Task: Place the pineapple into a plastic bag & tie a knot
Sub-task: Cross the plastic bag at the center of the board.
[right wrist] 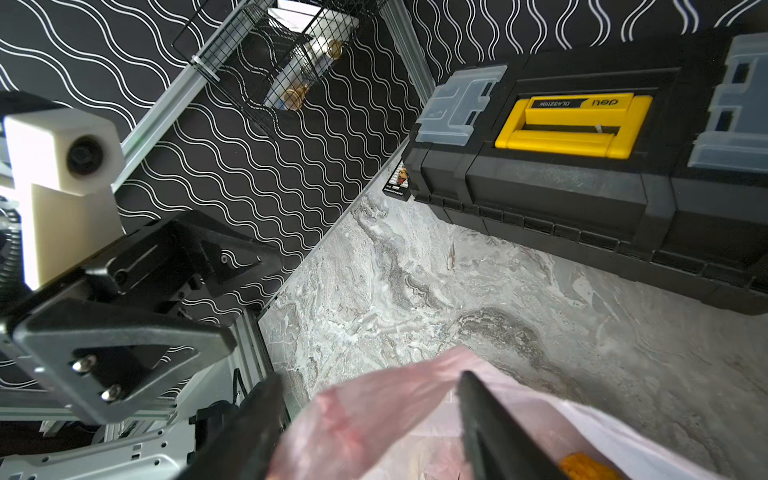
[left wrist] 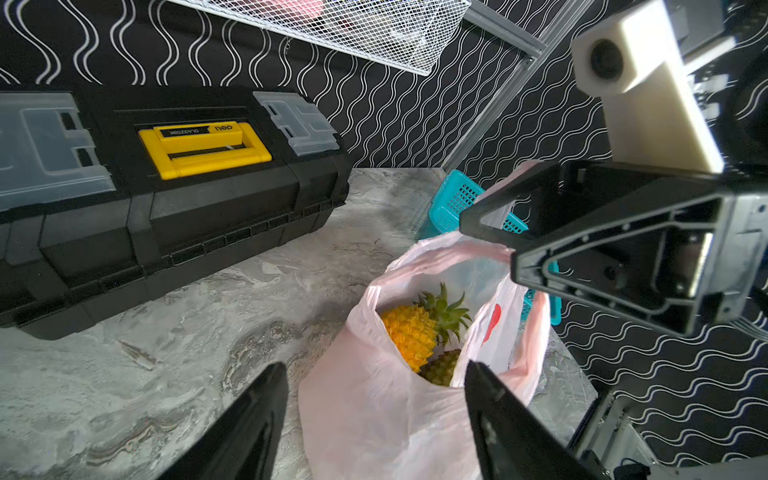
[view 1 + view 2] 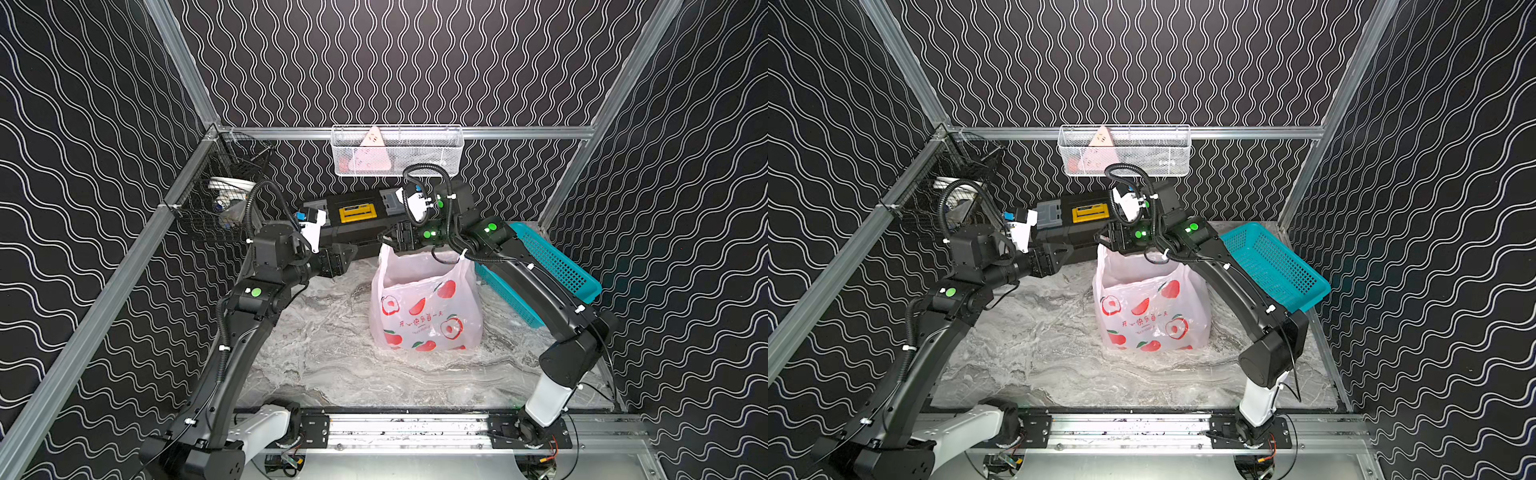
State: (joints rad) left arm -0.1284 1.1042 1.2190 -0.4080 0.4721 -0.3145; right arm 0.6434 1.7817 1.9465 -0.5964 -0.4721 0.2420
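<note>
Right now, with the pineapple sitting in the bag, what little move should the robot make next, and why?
Probably close the right fingers on the bag handle they straddle. The pineapple already lies inside the open plastic bag, no knot is tied, and those fingers stand apart with the pink film between them. The left fingers are open and hold nothing.

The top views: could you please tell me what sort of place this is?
Probably a robot lab test cell: aluminium frame, wave-patterned black walls, metal rail carrying the left arm and right arm.
</note>
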